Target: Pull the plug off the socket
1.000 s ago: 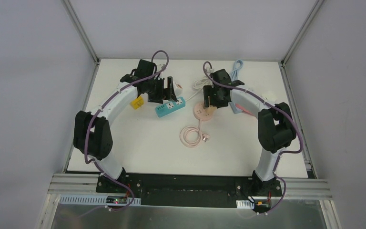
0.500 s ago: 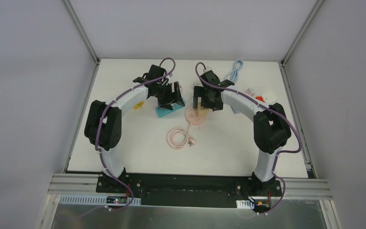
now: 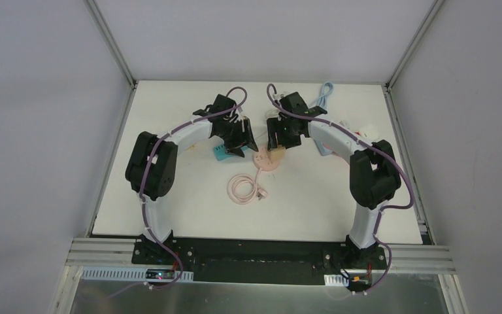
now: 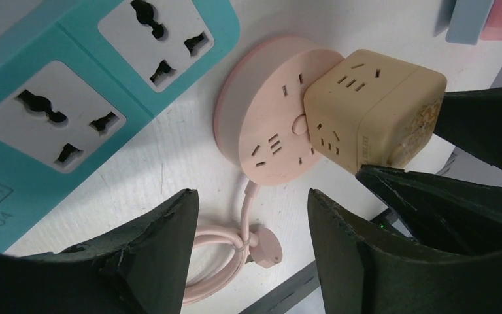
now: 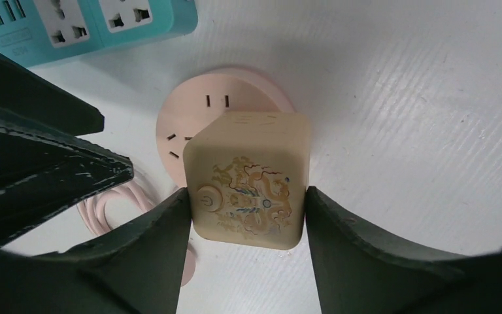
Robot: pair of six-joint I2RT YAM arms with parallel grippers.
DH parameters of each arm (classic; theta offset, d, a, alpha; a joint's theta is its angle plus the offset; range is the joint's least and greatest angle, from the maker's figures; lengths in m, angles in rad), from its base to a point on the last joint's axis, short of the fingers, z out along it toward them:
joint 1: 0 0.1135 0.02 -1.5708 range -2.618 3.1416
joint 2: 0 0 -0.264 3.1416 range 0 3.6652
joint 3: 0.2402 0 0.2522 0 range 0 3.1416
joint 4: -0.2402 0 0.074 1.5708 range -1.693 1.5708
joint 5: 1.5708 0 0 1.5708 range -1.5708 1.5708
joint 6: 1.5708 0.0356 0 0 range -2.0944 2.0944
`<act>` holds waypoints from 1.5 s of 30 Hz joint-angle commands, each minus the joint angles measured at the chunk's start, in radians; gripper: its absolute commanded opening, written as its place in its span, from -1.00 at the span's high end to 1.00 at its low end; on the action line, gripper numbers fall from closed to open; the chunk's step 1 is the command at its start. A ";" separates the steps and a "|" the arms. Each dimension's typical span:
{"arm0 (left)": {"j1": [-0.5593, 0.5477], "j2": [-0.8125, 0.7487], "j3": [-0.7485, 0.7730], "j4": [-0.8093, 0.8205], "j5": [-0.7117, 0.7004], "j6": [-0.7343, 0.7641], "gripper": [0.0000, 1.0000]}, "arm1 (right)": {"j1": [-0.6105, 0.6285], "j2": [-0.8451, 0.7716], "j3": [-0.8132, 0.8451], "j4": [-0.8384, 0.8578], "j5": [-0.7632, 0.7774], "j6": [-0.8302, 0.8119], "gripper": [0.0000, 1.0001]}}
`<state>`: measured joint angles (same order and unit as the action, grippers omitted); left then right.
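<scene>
the beige cube plug (image 5: pixel 248 176) sits plugged into the round pink socket (image 4: pixel 268 140). the socket lies flat on the white counter (image 3: pixel 189 209), towards its far middle, just beside the teal power strip (image 4: pixel 72 85). the cube stands off-centre on the socket's face and overhangs the rim on one side.

the right fingers (image 5: pixel 359 255) straddle the cube from above. one rests against each opposite flank and no gap shows on either side, so i judge them clamped on the plug. the left fingers (image 4: pixel 150 255) stand apart, with only bare counter and the socket's pink cord (image 4: pixel 229 242) between them. the socket lies just ahead of their tips, and they do not appear to touch it.

the coming move turns on one relation. the plug's pins go down into the socket's face, so the pull runs straight up off the counter, at a slant to the line the right wrist looks down. the right arm is on the plug, and the left arm is the nearer one to the socket body. the socket looks light and sits loose on the counter. i expect it to rise with the cube unless the left fingers pin its free side down first.
</scene>
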<state>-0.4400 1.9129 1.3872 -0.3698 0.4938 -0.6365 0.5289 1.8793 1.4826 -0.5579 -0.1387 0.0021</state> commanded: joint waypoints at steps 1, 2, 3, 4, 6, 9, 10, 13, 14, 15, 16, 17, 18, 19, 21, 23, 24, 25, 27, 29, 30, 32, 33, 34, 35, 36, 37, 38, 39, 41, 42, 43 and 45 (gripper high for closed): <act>-0.015 0.019 0.019 0.038 -0.033 0.022 -0.25 | 0.032 0.019 0.008 0.036 0.089 -0.026 -0.18; -0.018 0.022 0.014 0.050 -0.042 0.027 -0.25 | 0.042 0.016 -0.002 0.045 0.125 -0.028 -0.14; -0.020 0.027 0.011 0.060 -0.047 0.031 -0.25 | 0.048 0.009 -0.019 0.060 0.157 -0.028 -0.10; -0.023 0.034 0.011 0.065 -0.051 0.033 -0.25 | 0.050 -0.002 -0.042 0.077 0.173 -0.026 -0.06; -0.031 0.045 0.010 0.072 -0.059 0.033 -0.25 | 0.057 -0.029 -0.072 0.106 0.181 -0.014 0.00; -0.047 0.055 0.004 0.074 -0.079 0.031 -0.25 | 0.072 -0.053 -0.095 0.121 0.175 0.017 0.12; -0.053 0.058 0.003 0.071 -0.088 0.032 -0.24 | 0.078 -0.058 -0.103 0.125 0.176 0.034 0.18; -0.069 0.067 0.013 0.033 -0.130 0.046 -0.23 | 0.090 -0.065 -0.122 0.127 0.187 0.063 0.26; -0.072 0.067 0.017 0.016 -0.153 0.055 -0.22 | 0.091 -0.066 -0.130 0.127 0.186 0.068 0.25; -0.077 0.068 0.020 0.001 -0.173 0.061 -0.18 | 0.091 -0.066 -0.134 0.125 0.188 0.070 0.21; -0.081 0.070 0.022 -0.011 -0.186 0.066 -0.14 | 0.089 -0.067 -0.139 0.123 0.190 0.071 0.12; -0.084 0.073 0.025 -0.024 -0.197 0.069 -0.11 | 0.089 -0.070 -0.144 0.125 0.192 0.073 0.00; -0.087 0.077 0.028 -0.037 -0.208 0.068 -0.08 | 0.086 -0.073 -0.146 0.128 0.193 0.074 -0.09; -0.089 0.083 0.030 -0.054 -0.217 0.068 -0.05 | 0.085 -0.075 -0.146 0.128 0.199 0.078 -0.19; -0.091 0.088 0.030 -0.070 -0.231 0.063 -0.01 | 0.077 -0.077 -0.144 0.128 0.210 0.084 -0.37; -0.091 0.092 0.025 -0.077 -0.240 0.054 0.02 | 0.073 -0.078 -0.143 0.131 0.219 0.090 -0.48; -0.092 0.093 0.022 -0.079 -0.243 0.048 0.03 | 0.071 -0.078 -0.143 0.131 0.219 0.091 -0.51; -0.092 0.092 0.018 -0.080 -0.247 0.044 0.04 | 0.072 -0.076 -0.144 0.133 0.221 0.091 -0.52; -0.091 0.092 0.008 -0.076 -0.249 0.033 0.05 | 0.071 -0.074 -0.145 0.136 0.222 0.091 -0.52; -0.091 0.092 -0.002 -0.069 -0.247 0.022 0.06 | 0.070 -0.076 -0.152 0.148 0.219 0.091 -0.44; -0.091 0.093 -0.006 -0.068 -0.244 0.019 0.06 | 0.071 -0.078 -0.157 0.158 0.212 0.091 -0.38; -0.091 0.096 -0.012 -0.067 -0.245 0.012 0.09 | 0.069 -0.080 -0.164 0.180 0.194 0.087 -0.26; -0.091 0.097 -0.015 -0.067 -0.246 0.011 0.10 | 0.070 -0.080 -0.166 0.192 0.182 0.085 -0.19; -0.092 0.097 -0.018 -0.067 -0.247 0.010 0.11 | 0.071 -0.079 -0.166 0.201 0.171 0.084 -0.11; -0.091 0.097 -0.021 -0.067 -0.249 0.009 0.11 | 0.073 -0.078 -0.166 0.206 0.166 0.082 0.00; -0.092 0.095 -0.024 -0.067 -0.252 0.010 0.12 | 0.076 -0.081 -0.165 0.207 0.172 0.084 0.13; -0.091 0.093 -0.026 -0.069 -0.256 0.011 0.12 | 0.080 -0.086 -0.164 0.206 0.178 0.086 0.28; -0.091 0.090 -0.029 -0.070 -0.260 0.013 0.12 | 0.080 -0.091 -0.164 0.205 0.174 0.091 0.35; -0.091 0.088 -0.030 -0.072 -0.266 0.014 0.12 | 0.078 -0.096 -0.166 0.204 0.169 0.098 0.43; -0.091 0.089 -0.028 -0.087 -0.282 0.015 0.13 | 0.064 -0.105 -0.173 0.208 0.111 0.116 0.71; -0.091 0.090 -0.025 -0.095 -0.288 0.017 0.14 | 0.048 -0.112 -0.179 0.219 0.069 0.135 0.90; -0.091 0.092 -0.020 -0.104 -0.293 0.020 0.15 | 0.031 -0.118 -0.189 0.238 0.021 0.158 1.00; -0.091 0.095 -0.016 -0.114 -0.298 0.024 0.16 | 0.008 -0.142 -0.213 0.284 -0.048 0.188 1.00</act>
<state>-0.5243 1.9923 1.3899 -0.3855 0.2932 -0.6373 0.5854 1.8046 1.3121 -0.3435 -0.0200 0.0998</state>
